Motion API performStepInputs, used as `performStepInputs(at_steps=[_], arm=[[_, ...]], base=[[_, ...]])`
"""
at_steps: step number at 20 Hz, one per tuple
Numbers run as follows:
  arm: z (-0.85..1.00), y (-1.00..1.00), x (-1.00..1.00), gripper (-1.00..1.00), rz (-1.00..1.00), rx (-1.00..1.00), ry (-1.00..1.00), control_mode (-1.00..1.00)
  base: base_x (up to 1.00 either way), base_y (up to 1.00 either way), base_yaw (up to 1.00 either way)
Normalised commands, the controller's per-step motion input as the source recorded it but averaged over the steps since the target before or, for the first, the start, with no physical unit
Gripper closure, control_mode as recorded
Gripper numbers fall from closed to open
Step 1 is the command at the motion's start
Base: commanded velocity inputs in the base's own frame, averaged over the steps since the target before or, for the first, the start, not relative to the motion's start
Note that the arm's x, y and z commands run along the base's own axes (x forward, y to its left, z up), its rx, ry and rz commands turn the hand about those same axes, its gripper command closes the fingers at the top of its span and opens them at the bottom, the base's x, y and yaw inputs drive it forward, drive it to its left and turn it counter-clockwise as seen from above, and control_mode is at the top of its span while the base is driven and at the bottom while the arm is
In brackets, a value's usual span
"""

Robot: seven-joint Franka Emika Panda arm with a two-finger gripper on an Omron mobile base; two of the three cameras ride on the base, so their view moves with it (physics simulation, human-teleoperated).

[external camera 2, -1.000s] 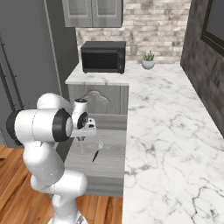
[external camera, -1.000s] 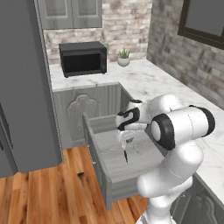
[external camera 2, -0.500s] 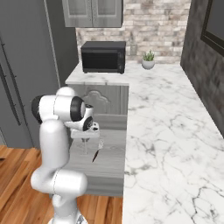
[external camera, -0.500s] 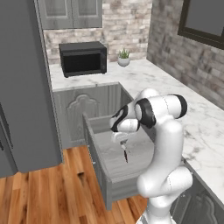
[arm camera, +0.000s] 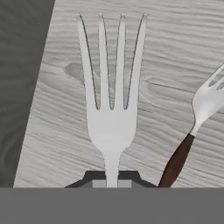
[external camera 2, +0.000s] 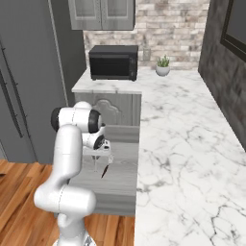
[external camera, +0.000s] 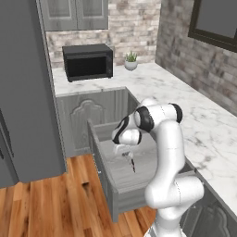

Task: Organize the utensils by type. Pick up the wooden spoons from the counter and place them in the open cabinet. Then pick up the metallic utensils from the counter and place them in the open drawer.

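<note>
Kitchen corner, with the drawer as the reference landmark. The counter runs behind and to the right of the drawer; a black microwave and a small potted plant stand at its far end, well apart from the drawer. No wooden spoons lie on the visible counter. The drawer is pulled fully out over the wood floor, its pale wood-grain bottom exposed.

The arm bends down over the drawer, so that the gripper hangs inside the drawer's footprint, near its middle and above the bottom. In the hand view the gripper is clamped on the neck of a silver fork. The fork's long axis runs crosswise to the fingers, tines pointing sideways over the drawer bottom, with wood grain visible between the tines.

A second fork, with a dark brown handle, lies flat on the drawer bottom just beside the held one, apart from it, its tines angled away.

The held fork is thus already above its target; the release probably needs only a short descent and an opening of the jaws, kept clear of the lying fork.
</note>
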Motion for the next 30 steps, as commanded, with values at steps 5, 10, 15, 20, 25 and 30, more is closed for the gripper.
performStepInputs(at_steps=[5, 10, 15, 20, 25, 30], arm=[[-0.57, 0.04, 0.23, 1.0, -0.05, 0.01, 0.01, -1.0], [-0.36, 0.08, 0.22, -1.0, -0.06, 0.0, 0.05, -1.0], [0.01, 0.03, 0.03, -1.0, 0.0, 0.0, 0.01, -1.0], [0.29, 0.0, 0.03, -1.0, 0.05, 0.0, 0.0, -1.0], [0.59, 0.0, -0.19, -1.0, 0.02, 0.0, -0.15, -1.0], [0.68, 0.0, -0.34, -1.0, 0.0, 0.0, -0.21, -1.0]], base=[[0.0, 0.0, 0.0], [0.0, 0.0, 0.0], [0.0, 0.0, 0.0], [0.0, 0.0, 0.0], [0.0, 0.0, 0.0], [0.0, 0.0, 0.0]])
